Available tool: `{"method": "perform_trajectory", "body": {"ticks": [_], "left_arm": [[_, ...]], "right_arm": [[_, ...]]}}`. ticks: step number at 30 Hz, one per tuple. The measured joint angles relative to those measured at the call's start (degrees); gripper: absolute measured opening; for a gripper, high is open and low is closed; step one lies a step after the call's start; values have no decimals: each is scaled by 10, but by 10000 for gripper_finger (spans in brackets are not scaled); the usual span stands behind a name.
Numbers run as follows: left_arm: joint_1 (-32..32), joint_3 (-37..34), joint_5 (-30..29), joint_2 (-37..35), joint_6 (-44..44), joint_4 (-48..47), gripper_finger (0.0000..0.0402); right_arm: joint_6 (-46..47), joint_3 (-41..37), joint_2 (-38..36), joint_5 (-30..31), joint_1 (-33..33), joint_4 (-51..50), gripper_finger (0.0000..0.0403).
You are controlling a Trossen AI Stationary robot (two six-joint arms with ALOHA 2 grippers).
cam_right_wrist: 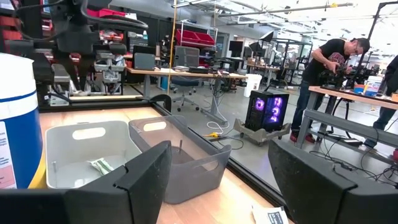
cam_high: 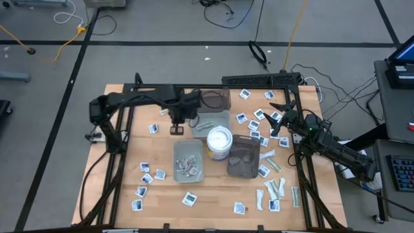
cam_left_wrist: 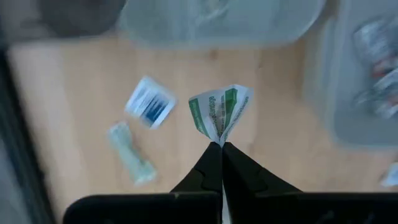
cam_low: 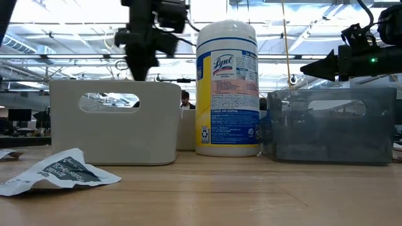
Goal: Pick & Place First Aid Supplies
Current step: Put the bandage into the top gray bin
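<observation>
My left gripper (cam_left_wrist: 221,163) hangs over the table just left of the trays (cam_high: 178,124), pointing down and shut on a green-and-white packet (cam_left_wrist: 219,111). Below it on the wood lie a blue-printed square packet (cam_left_wrist: 149,102) and a pale green strip (cam_left_wrist: 130,154). Many more packets are scattered flat over the table (cam_high: 147,178), and several lie in the grey tray (cam_high: 189,162). My right gripper (cam_right_wrist: 230,186) waits open and level at the table's right side (cam_high: 279,121), holding nothing. My left gripper pinches the green-and-white packet by one narrow end (cam_left_wrist: 219,140) between its two fingertips, coming from above with the fingers pointing down. The packet is creased and fans out below the tips, lifted clear of the table.
A round white wipes tub (cam_high: 219,142) stands among the trays: a pale tray (cam_high: 213,122), a dark translucent one behind it (cam_high: 216,99) and another to the tub's right (cam_high: 244,157). A person stands at a bench beyond the table (cam_right_wrist: 329,68).
</observation>
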Motion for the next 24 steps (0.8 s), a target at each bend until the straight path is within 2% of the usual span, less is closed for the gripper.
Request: {"method": "perform_trajectory", "body": {"ticks": [7,15,18,24], "left_arm": [[2,123,20,109,7,-16,1],[3,303,21,222,25,-79,0],[2,319,22,232,25,-83,0],[0,288,25,264,8,-60,0]], "right_arm": [[0,0,0,0,0,0,263],[0,0,0,0,0,0,263],[0,0,0,0,0,0,263],[0,0,0,0,0,0,263]]}}
